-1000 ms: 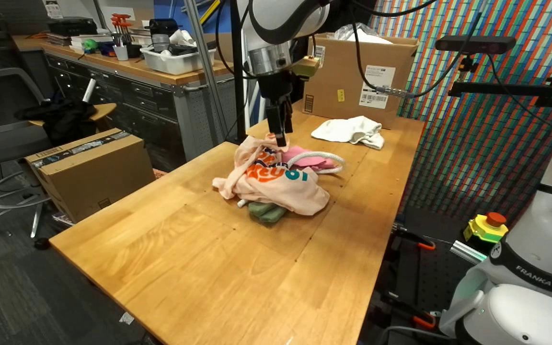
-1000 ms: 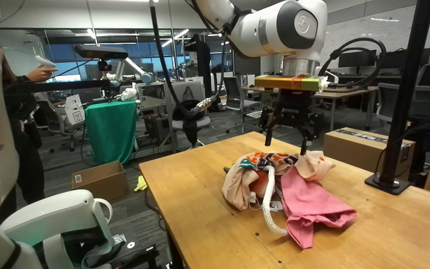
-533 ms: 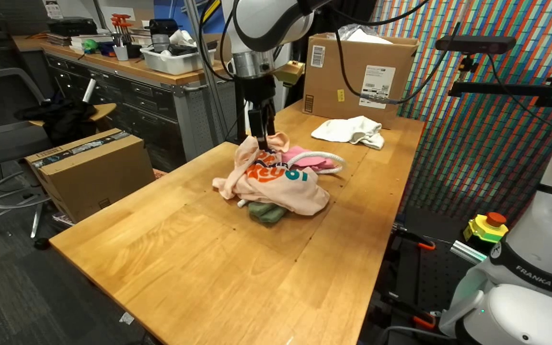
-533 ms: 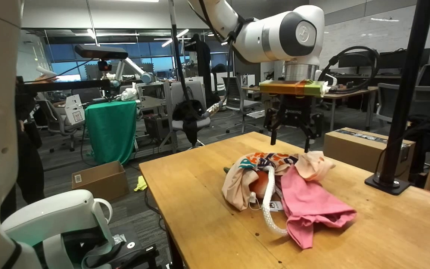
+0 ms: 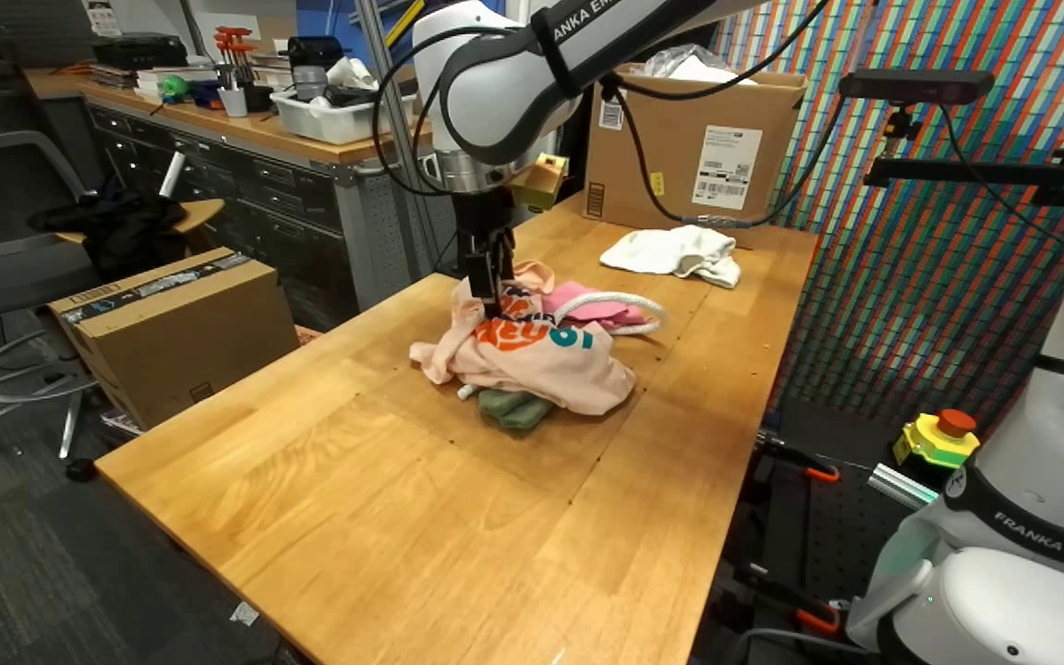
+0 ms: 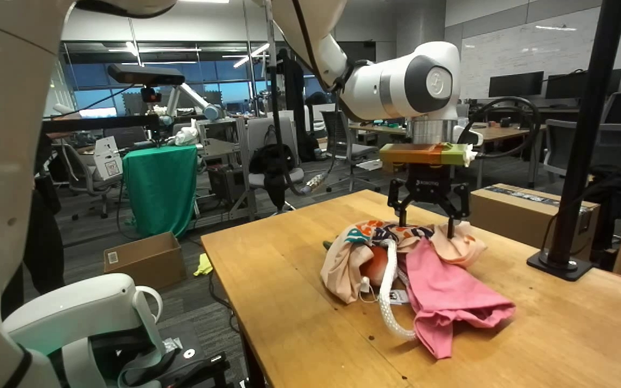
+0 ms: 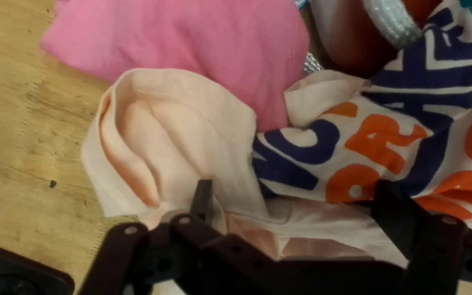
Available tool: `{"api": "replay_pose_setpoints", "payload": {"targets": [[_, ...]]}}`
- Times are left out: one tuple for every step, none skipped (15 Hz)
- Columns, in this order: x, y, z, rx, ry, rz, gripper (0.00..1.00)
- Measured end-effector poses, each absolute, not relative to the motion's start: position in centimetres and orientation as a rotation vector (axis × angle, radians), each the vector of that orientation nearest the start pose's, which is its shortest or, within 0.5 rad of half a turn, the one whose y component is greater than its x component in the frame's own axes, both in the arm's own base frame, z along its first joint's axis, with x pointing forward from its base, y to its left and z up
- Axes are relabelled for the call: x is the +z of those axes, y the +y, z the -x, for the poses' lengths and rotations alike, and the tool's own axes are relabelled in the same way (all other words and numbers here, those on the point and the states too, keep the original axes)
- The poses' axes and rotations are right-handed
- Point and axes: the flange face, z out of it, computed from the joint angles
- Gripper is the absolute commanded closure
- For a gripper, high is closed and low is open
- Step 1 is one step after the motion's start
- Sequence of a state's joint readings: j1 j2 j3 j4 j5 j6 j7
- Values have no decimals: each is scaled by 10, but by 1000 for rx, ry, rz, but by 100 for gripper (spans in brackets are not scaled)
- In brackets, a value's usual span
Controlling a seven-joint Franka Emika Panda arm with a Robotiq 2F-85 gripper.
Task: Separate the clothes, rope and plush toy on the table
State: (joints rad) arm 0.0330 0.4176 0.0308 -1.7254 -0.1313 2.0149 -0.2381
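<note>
"Shirt — how does it look?"

"Cream, rumpled, lettered in orange, navy and teal. It lies on the worktop, draped over the plush toy and part of the rope."

"And the claw?"

"Apart, over the shirt — contact, I can't tell."

"Edges?"

"In an exterior view, the worktop stretches to its near edge; the white garment lies apart."

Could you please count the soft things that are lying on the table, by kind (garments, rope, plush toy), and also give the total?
Garments: 3 (cream lettered shirt, pink garment, white garment)
Rope: 1 (white tip counted with it)
Plush toy: 1 (partly hidden; green part counted with it)
Total: 5
</note>
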Motion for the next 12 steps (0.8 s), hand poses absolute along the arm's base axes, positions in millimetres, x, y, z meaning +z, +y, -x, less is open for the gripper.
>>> {"api": "replay_pose_setpoints", "payload": {"targets": [[329,33,-645,222,-590,3186,0],[325,34,-645,227,-593,3200,0],[322,35,-645,234,-594,3213,0],[318,36,-645,244,-593,3222,0],[314,37,-645,253,-591,3225,25],[311,37,-645,260,-590,3226,27],[309,37,-645,270,-591,3225,34],[306,37,-644,281,-591,3224,42],[304,37,-644,294,-591,3222,51],[303,36,-643,313,-591,3220,58],[302,36,-641,337,-592,3214,66],[301,36,-640,362,-595,3203,73]]}}
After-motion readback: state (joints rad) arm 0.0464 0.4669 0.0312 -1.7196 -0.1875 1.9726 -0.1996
